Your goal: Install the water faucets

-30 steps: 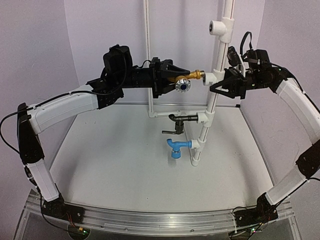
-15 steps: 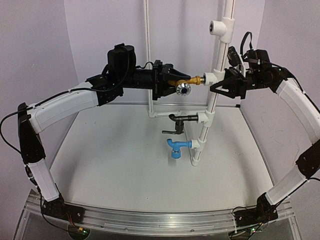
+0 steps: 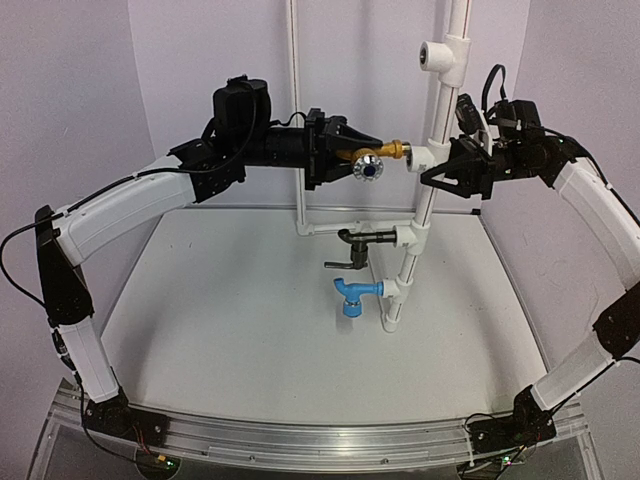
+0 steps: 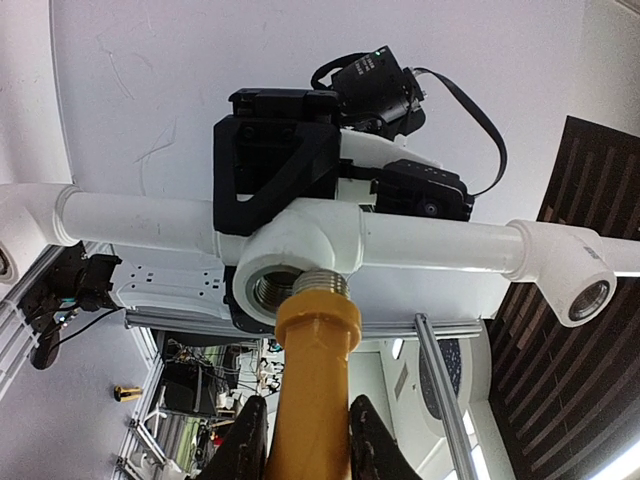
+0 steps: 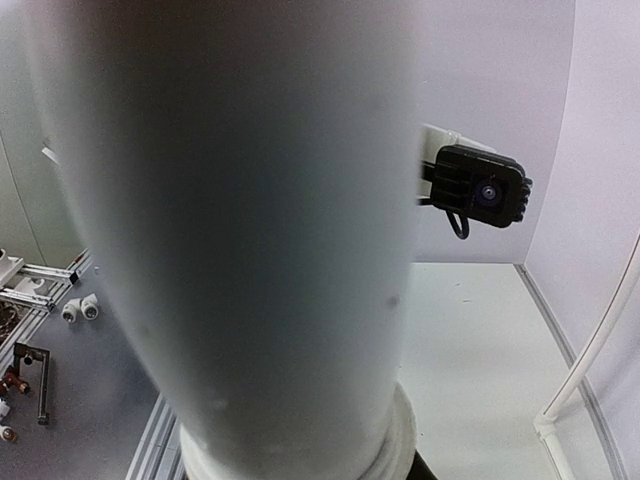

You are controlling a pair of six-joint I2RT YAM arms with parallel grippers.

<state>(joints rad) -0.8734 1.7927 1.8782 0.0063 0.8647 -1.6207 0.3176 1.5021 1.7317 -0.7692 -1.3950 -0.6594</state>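
Third faucet brought to its socket. The left gripper (image 3: 348, 157) is clamped on the stem of the brass-gold faucet (image 4: 315, 370), which is held level. The threaded end lies just ahead of the fingertips, at the mouth of the white tee fitting (image 4: 300, 245), not yet entered. The right gripper (image 3: 438, 172) is closed around the upright pipe (image 5: 250, 220) beside that tee, steadying it. The black faucet (image 3: 358, 238) and blue faucet (image 3: 352, 295) sit in tees below both grippers, apparently installed. Next move, as judged: keep stem and socket in line, press in, and twist to seat the thread
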